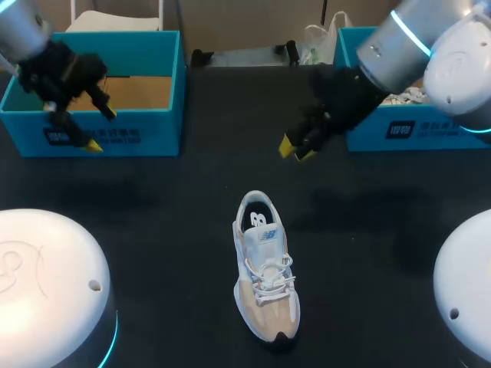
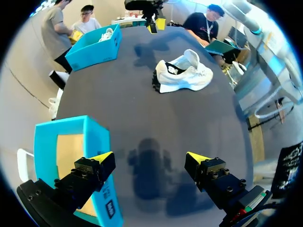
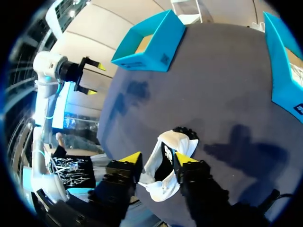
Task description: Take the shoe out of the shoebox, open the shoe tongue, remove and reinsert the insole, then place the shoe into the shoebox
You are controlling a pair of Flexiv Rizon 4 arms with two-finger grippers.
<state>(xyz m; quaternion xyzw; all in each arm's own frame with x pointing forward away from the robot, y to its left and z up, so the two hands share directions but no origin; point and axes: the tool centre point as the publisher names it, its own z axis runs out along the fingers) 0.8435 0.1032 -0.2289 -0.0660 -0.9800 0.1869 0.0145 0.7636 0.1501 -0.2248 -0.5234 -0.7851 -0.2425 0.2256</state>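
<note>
A white and tan shoe (image 1: 265, 268) lies alone on the dark table, its toe toward the front edge and its tongue and laces up. It also shows in the left wrist view, shoe (image 2: 184, 73), lying on its sole. My right gripper (image 1: 295, 148) hangs in the air behind the shoe and apart from it, its yellow tips a small gap apart and nothing in them. Past those tips the shoe (image 3: 161, 172) lies well below. My left gripper (image 1: 100, 129) stands open and empty over the front wall of the left shoebox (image 1: 138, 134).
A second blue box (image 1: 414, 130) with white things inside stands at the back right. White rounded arm bases (image 1: 46, 284) fill both front corners. The left shoebox (image 2: 94, 137) shows a bare cardboard floor.
</note>
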